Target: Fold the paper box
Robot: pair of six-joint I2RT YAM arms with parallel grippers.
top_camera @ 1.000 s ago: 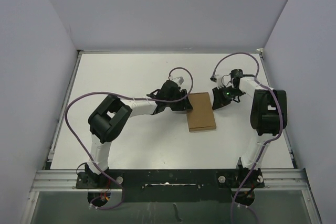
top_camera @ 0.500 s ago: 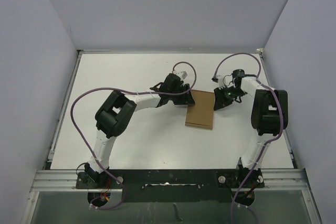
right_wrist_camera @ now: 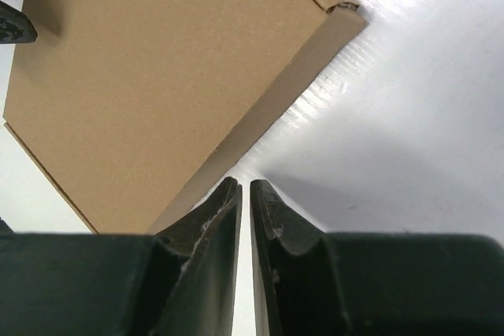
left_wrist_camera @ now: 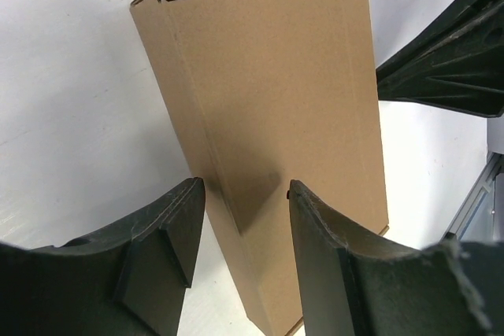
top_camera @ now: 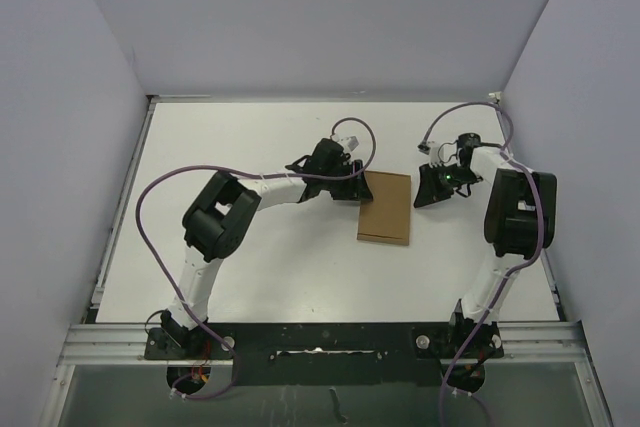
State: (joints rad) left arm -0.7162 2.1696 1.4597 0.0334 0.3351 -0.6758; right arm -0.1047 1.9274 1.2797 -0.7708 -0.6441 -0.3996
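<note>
Brown cardboard: the paper box [top_camera: 386, 207] lies flat on the white table [top_camera: 250, 267], between the two grippers, and looks closed up.
Long axis: it runs from the near side toward the far wall, slightly tilted in the top view.
Left gripper [left_wrist_camera: 240, 214]: fingers moderately apart, straddling the box's left long edge from above; no clamp is visible.
Right gripper [right_wrist_camera: 245, 194]: fingers almost together with only a slit between them, holding nothing; tips sit just beside the box's right side wall.
Nearer arm: the left, over the far-left corner.
Next move: probably drawing both arms back from the box.
</note>
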